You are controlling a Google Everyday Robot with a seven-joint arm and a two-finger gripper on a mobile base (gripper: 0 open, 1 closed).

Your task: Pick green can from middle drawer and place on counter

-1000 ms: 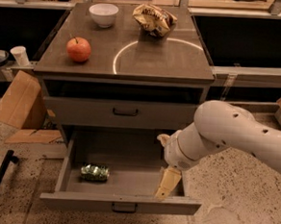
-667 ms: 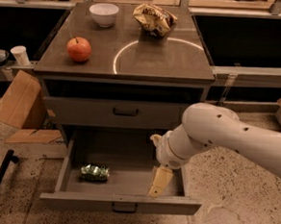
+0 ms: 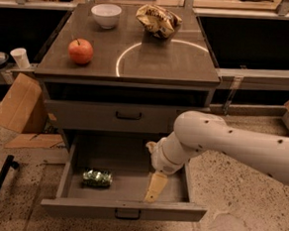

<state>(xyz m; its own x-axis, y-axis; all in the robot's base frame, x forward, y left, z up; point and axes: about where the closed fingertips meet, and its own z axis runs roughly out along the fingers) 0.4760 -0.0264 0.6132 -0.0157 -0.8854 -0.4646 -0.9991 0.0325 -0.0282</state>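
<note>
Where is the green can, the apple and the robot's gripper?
green can [image 3: 97, 178]: camera view, middle of its side, on the drawer [image 3: 125, 184] floor.
apple [image 3: 80, 51]: camera view, its red front, on the counter [image 3: 158, 61].
gripper [image 3: 154, 188]: camera view, its tan tip, inside the drawer right of the can.

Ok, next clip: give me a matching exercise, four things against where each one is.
1 green can
2 apple
3 snack bag
4 tool

A back of the counter, right of the white bowl
B left side of the open middle drawer
C over the drawer's right side
D counter's front left

Pairs: 1-B, 2-D, 3-A, 4-C.
</note>
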